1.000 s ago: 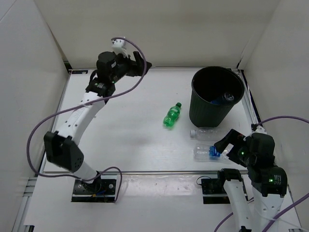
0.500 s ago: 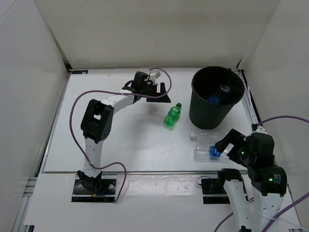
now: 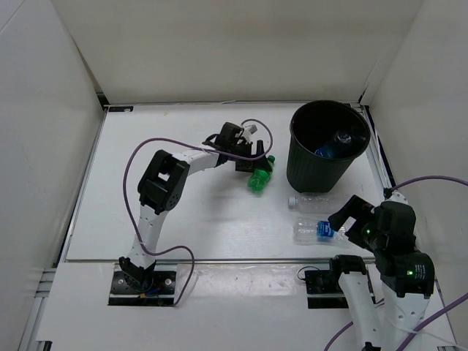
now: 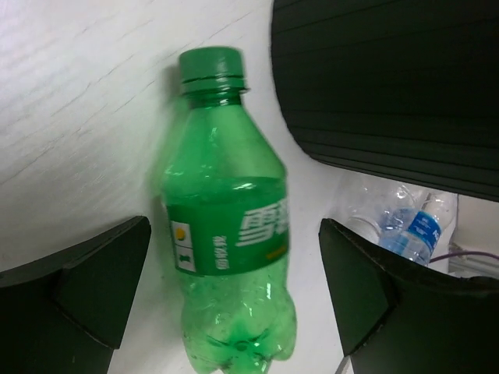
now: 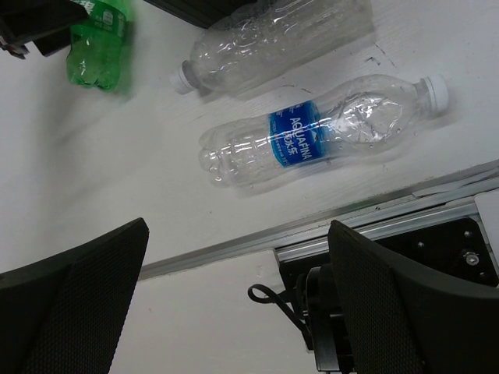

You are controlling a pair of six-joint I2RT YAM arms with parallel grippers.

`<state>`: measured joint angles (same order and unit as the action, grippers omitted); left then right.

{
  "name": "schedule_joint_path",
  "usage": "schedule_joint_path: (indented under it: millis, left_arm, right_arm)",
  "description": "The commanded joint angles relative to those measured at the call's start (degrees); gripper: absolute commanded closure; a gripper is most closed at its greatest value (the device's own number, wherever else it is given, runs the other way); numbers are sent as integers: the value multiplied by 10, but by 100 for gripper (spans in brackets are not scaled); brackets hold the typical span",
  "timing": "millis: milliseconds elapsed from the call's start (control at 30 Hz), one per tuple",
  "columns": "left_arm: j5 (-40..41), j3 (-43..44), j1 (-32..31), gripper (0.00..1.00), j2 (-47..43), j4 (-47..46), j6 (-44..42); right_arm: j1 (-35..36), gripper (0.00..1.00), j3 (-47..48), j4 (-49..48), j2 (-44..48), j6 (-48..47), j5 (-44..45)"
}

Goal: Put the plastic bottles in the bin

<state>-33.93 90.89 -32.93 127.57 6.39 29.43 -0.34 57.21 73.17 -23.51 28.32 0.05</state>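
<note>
The left tool (image 4: 226, 300) is spread wide over the green bottle (image 4: 226, 234), which lies on the desk (image 3: 183, 219) near the bin (image 3: 322, 172). It seems the grasp step. Next, the tool should lower and pinch the bottle's body. The right tool (image 5: 234, 304) is spread too and holds nothing.
</note>
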Motion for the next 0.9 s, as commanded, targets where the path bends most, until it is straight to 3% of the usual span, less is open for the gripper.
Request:
schedule_joint_path:
  millis: [0,67,100,167,233,367,467,533,633,733,833,867]
  left_arm:
    - [-1,1,-3,0,-5,-10,42]
    - [-13,-11,-3,1,5,-10,64]
    - [-13,-11,-3,11,5,-10,77]
    - [-19,-33,-3,20,-1,-24,84]
    - [-19,-33,-3,39,-13,-24,78]
    - [-37,-10,31,51,-52,-24,107]
    - [-61,58,58,56,-67,-24,135]
    - [-74,135,63,61,-74,-24,164]
    - [-52,276,69,61,-80,-24,178]
    - [13,437,46,60,-59,-24,147]
    - [116,529,-3,59,-44,-24,71]
    - [140,541,-20,59,-38,-24,9]
  right_arm:
    - [3,1,-9,-22,13,-2,11]
    - [3,1,-9,-22,13,-2,11]
    - [3,1,-9,-22,13,-2,11]
    - [3,1,-9,-22,13,-2,11]
    - [3,1,-14,-22,18,-2,11]
    - [3,1,-14,-22,29,3,18]
    - [3,1,-19,-22,44,9,18]
    - [3,1,-19,-22,51,9,18]
    - [3,1,-19,-22,58,9,23]
    - [3,1,-19,-22,58,9,23]
    - [3,1,-19,-22,58,9,18]
    - [3,1,-19,-22,58,9,18]
